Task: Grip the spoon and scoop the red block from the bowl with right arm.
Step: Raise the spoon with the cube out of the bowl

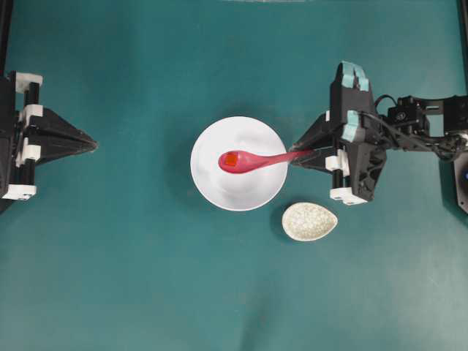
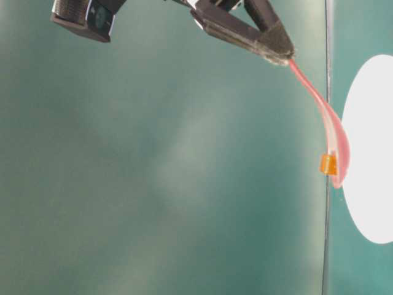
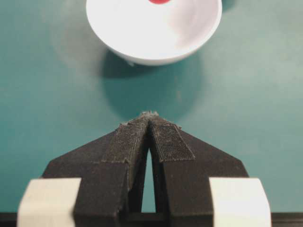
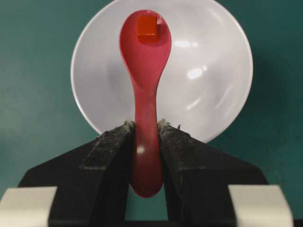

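- Right gripper (image 4: 146,137) on my taped black arm is pinching the handle of the glossy pink-red soup spoon (image 4: 145,71) between its two padded fingers (image 4: 111,146), holding it near the handle's tail, which pokes out behind the pads.
- From the right wrist view I see the tiny red-orange cube (image 4: 147,26) sitting in the spoon's scoop, toward the far tip; overhead it shows as an orange patch (image 1: 231,161) in the scoop above the large plain white bowl (image 1: 212,183).
- At table level the cube (image 2: 328,164) rests in the scoop, which looks lifted clear of the bowl, though that view is oddly turned and I cannot be sure of the height.
- I judge the spoon stiff and slick, so a grip this far back leaves it free to twist; the cube is light and loose and would slide out at any roll or jerk.
- My right arm reaches in from the right of the overhead view, wrist tilted downward and pointed at the bowl.
- Left gripper (image 3: 150,116) is parked well away from the bowl with its pads pressed together on nothing.
- A small speckled beige spoon rest (image 1: 309,221) lies just beside the bowl.
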`<state>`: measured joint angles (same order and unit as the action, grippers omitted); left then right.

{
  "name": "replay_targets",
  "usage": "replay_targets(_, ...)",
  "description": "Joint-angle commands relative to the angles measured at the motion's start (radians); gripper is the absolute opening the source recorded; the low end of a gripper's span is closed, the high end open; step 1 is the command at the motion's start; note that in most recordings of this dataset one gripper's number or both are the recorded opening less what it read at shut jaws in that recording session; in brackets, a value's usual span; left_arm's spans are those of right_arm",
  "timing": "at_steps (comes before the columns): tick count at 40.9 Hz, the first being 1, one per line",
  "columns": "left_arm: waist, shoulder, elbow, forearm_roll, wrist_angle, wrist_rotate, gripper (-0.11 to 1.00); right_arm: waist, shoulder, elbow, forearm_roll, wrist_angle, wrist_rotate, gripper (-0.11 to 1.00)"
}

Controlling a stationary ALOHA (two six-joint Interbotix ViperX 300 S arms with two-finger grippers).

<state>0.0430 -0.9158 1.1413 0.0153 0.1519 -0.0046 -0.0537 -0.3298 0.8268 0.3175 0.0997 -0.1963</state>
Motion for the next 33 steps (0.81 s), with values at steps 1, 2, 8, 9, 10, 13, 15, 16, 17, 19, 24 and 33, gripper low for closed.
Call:
replay_targets(1, 0.003, 0.003, -0.018, 0.002, -0.005, 0.000, -0.01, 0.005, -0.023, -0.012, 0.003, -0.011, 0.002, 0.25)
replay_targets(2, 0.003, 0.003, -0.018, 0.003, -0.005, 0.000, -0.01, 0.003, -0.025, -0.012, 0.003, -0.011, 0.002, 0.25)
replay_targets(8, 0.003, 0.005, -0.020, 0.002, -0.003, 0.000, -0.01, 0.003, -0.038, -0.014, 0.003, -0.009, 0.002, 0.25)
replay_targets(9, 0.003, 0.005, -0.018, 0.002, -0.005, 0.000, -0.01, 0.003, -0.040, -0.014, 0.003, -0.009, 0.002, 0.25)
replay_targets(10, 0.003, 0.003, -0.018, 0.002, -0.003, 0.000, -0.01, 0.003, -0.043, -0.015, 0.002, -0.008, 0.000, 0.25)
replay_targets(13, 0.003, 0.003, -0.018, 0.002, -0.005, 0.000, -0.01, 0.003, -0.051, -0.020, 0.002, -0.006, 0.000, 0.25)
replay_targets(15, 0.003, 0.003, -0.020, 0.003, -0.003, 0.000, -0.01, 0.003, -0.058, -0.021, 0.002, -0.003, 0.000, 0.25)
replay_targets(16, 0.003, 0.003, -0.018, 0.003, -0.005, 0.000, -0.01, 0.003, -0.061, -0.021, 0.002, -0.003, 0.000, 0.25)
replay_targets(17, 0.003, 0.003, -0.020, 0.002, -0.005, 0.000, -0.01, 0.003, -0.063, -0.023, 0.003, -0.002, 0.000, 0.25)
replay_targets(19, 0.003, 0.003, -0.018, 0.002, -0.005, 0.000, -0.01, 0.003, -0.072, -0.023, 0.002, -0.002, 0.000, 0.25)
replay_targets(24, 0.003, 0.005, -0.018, 0.003, -0.003, 0.000, -0.01, 0.003, -0.095, -0.025, 0.003, 0.000, 0.000, 0.25)
replay_targets(33, 0.003, 0.005, -0.020, 0.002, -0.003, 0.000, -0.01, 0.005, -0.115, -0.029, 0.002, 0.023, -0.002, 0.25)
